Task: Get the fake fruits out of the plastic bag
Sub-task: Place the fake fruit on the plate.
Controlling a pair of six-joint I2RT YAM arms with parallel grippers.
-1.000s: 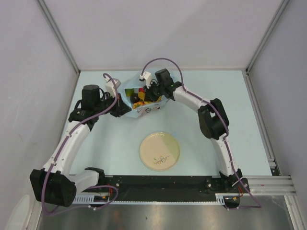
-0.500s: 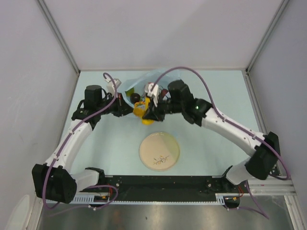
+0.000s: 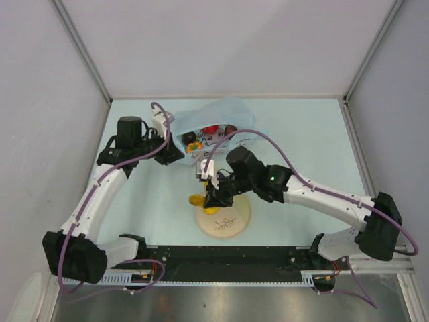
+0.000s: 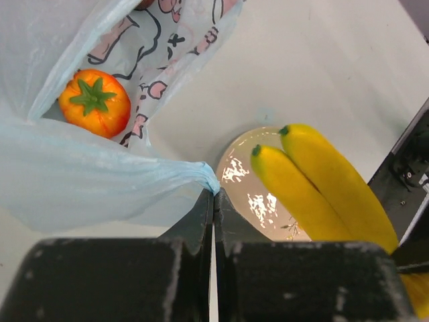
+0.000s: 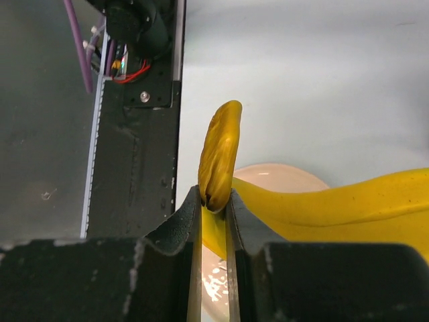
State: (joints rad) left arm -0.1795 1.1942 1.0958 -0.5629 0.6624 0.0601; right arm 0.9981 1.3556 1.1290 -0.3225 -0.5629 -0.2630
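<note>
Looking down from above, the plastic bag (image 3: pixel 218 119) lies close to the far edge of the surface (image 3: pixel 315 144), left of its middle. A red fruit (image 3: pixel 210 129) and an orange fruit (image 3: pixel 194 143) show at the bag's open mouth. The left fingers (image 3: pixel 171 153) sit at the bag's left rim. The right fingers (image 3: pixel 210 196) hold the yellow banana (image 3: pixel 197 200) at the far-left rim of the beige plate (image 3: pixel 233 218), which rests near the middle of the near edge.

From the left wrist, the left fingers (image 4: pixel 194 228) are pressed together on a bunched fold of the plastic bag (image 4: pixel 80 188). The orange fruit (image 4: pixel 94 102), with its green top, lies inside against the cartoon-printed panel. Beyond, the banana (image 4: pixel 322 191) shows two yellow lobes over the plate (image 4: pixel 244 184).

From the right wrist, the right fingers (image 5: pixel 184 228) pinch the banana (image 5: pixel 218 154) by its brownish stem end. Its body runs off toward the right of the view, above the plate (image 5: pixel 281 178). Whether it touches the plate I cannot tell. A black rail (image 5: pixel 137 147) marks the near edge.
</note>
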